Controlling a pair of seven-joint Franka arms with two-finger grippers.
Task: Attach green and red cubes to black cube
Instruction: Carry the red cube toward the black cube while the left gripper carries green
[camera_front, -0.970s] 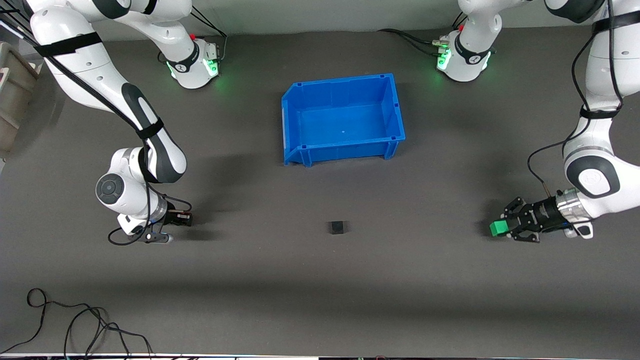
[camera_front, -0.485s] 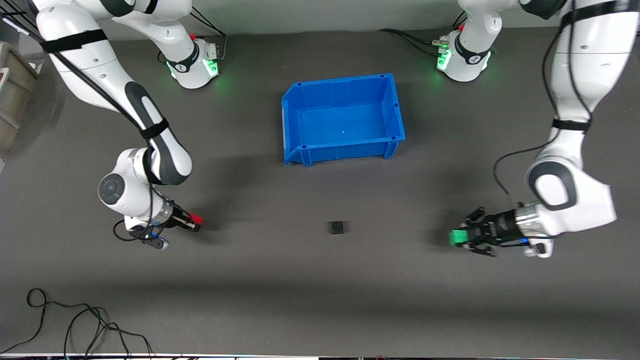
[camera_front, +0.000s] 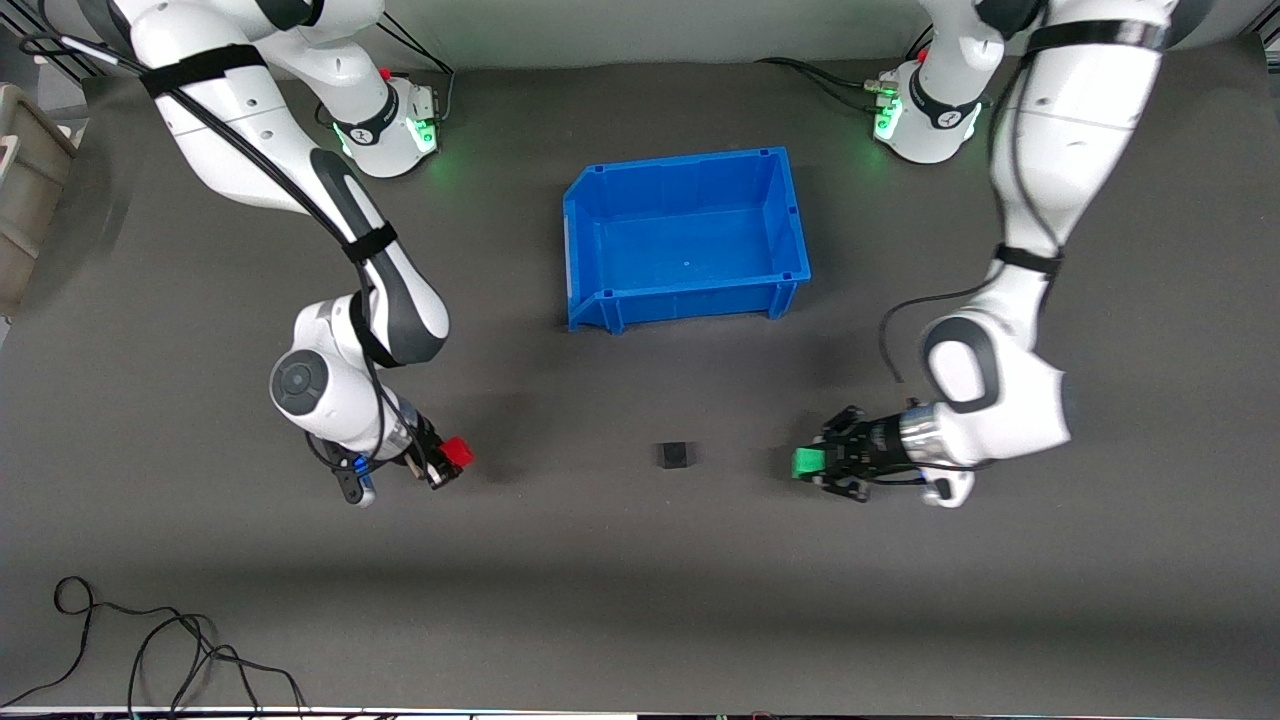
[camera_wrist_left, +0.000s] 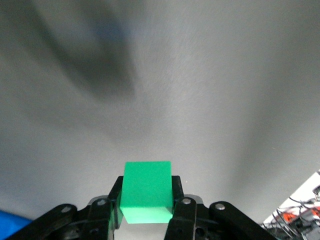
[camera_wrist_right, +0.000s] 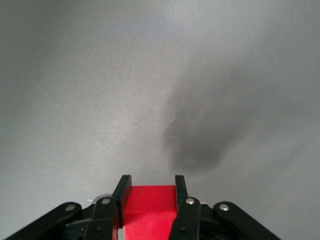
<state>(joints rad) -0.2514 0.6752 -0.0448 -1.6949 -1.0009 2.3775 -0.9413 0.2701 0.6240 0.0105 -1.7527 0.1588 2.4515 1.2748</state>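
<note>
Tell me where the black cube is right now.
The black cube sits alone on the table, nearer the front camera than the blue bin, between the right claw holding the red cube and the left claw holding the green cube.

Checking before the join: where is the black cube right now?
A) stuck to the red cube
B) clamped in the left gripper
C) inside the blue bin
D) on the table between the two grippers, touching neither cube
D: the black cube sits alone on the table, apart from the red cube held in the right gripper and the green cube held in the left gripper.
</note>
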